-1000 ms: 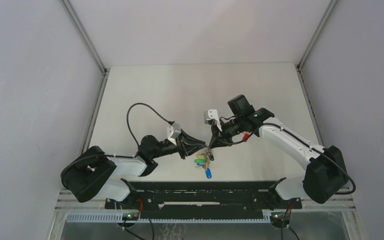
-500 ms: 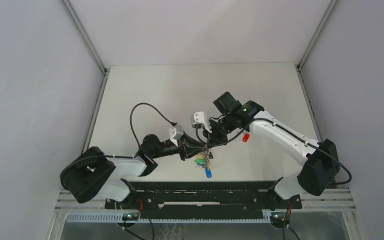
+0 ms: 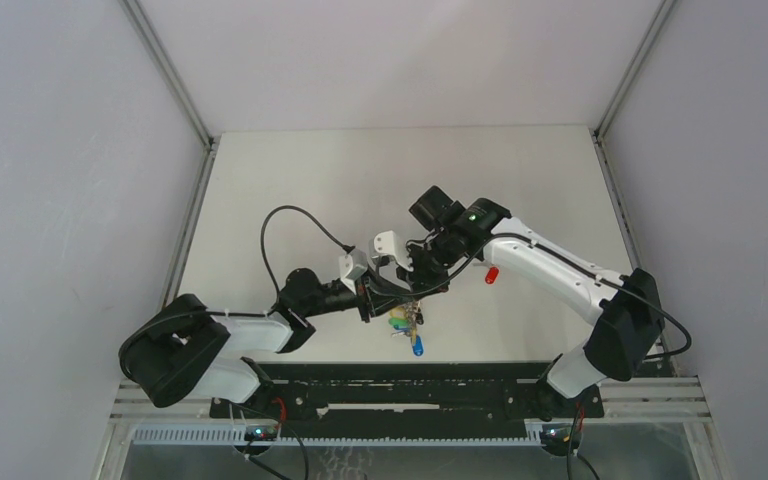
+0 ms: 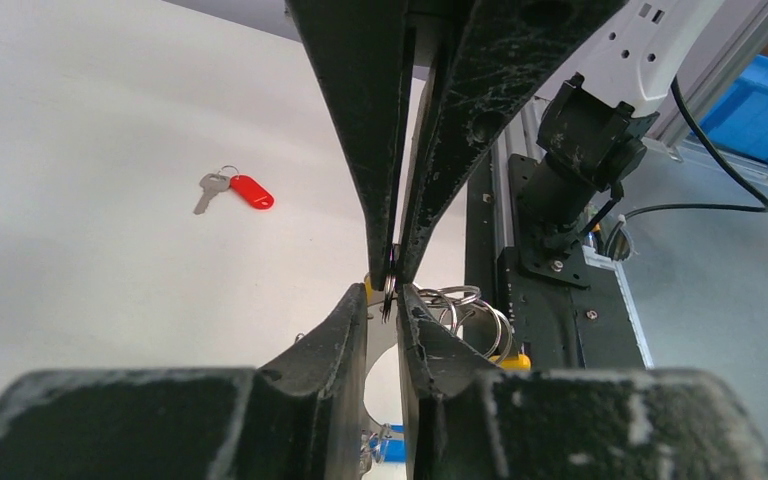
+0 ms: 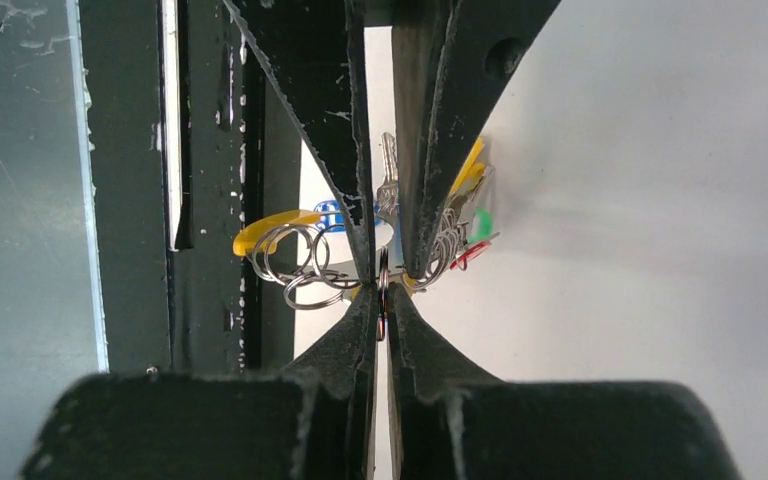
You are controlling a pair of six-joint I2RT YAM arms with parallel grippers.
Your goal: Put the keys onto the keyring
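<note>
Top external: keyring (image 3: 412, 308) toward table (image 3: 310, 180) front edge; red key (image 3: 491, 272) apart.

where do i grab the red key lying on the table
Probably by its red plastic head, from straight above, pinching across the head's narrow width. The red key lies flat on the table, nothing crowding it, and the head looks bulkier than the thin blade.

Bright diffuse light, soft shadows; overhead view sharp; wrist views blur left claw (image 4: 386, 298), right claw (image 5: 382, 295) near lens.
</note>
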